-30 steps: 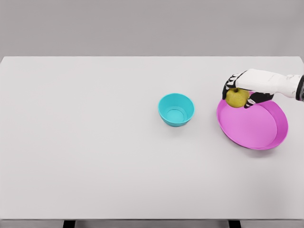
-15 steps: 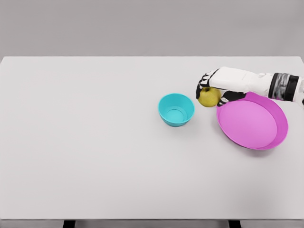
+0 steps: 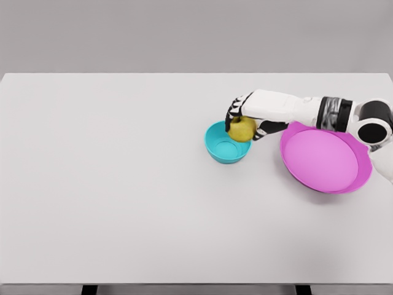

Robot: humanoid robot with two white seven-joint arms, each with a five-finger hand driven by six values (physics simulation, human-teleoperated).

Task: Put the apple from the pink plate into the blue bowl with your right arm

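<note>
My right hand (image 3: 244,120) is curled around a yellow-green apple (image 3: 242,129) and holds it over the right rim of the blue bowl (image 3: 222,147). The bowl stands near the middle of the white table, and its inside shows nothing in it. The pink plate (image 3: 325,158) lies to the right of the bowl with nothing on it. My right forearm (image 3: 307,110) reaches in from the right edge, crossing above the plate's far rim. The left arm does not show.
The white table (image 3: 123,184) stretches wide to the left and front of the bowl. A narrow gap separates the bowl from the plate. The table's front edge runs along the bottom of the view.
My right hand has carried the apple leftward, from above the plate's left rim to over the bowl's right rim. Bowl and plate have stayed where they were.
</note>
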